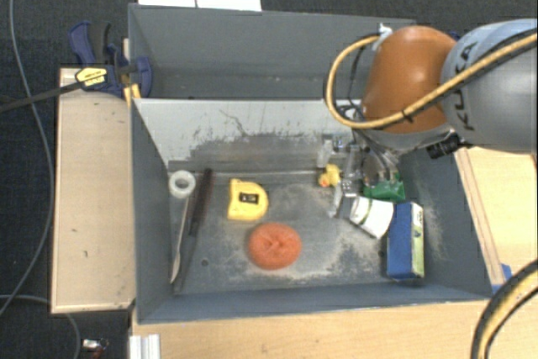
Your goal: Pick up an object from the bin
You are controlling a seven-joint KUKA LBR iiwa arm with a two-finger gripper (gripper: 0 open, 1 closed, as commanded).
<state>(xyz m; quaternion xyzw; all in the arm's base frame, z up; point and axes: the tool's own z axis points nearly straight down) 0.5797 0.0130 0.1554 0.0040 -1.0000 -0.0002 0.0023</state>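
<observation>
Noting: gripper [343,196] is hanging low, right of centre, between a small yellow piece [326,177] and a white-and-green bottle [374,213] just beside it. Open or closed, I cannot tell. Advisable: centring squarely over one item, steering clear of the blue box [405,241].

Small yellow bit [326,177] sits on the bin [332,261] floor near the back wall, right of centre. Just right of it, a white bottle [374,216] with a green top lies tilted, touching a blue box [405,241].
</observation>
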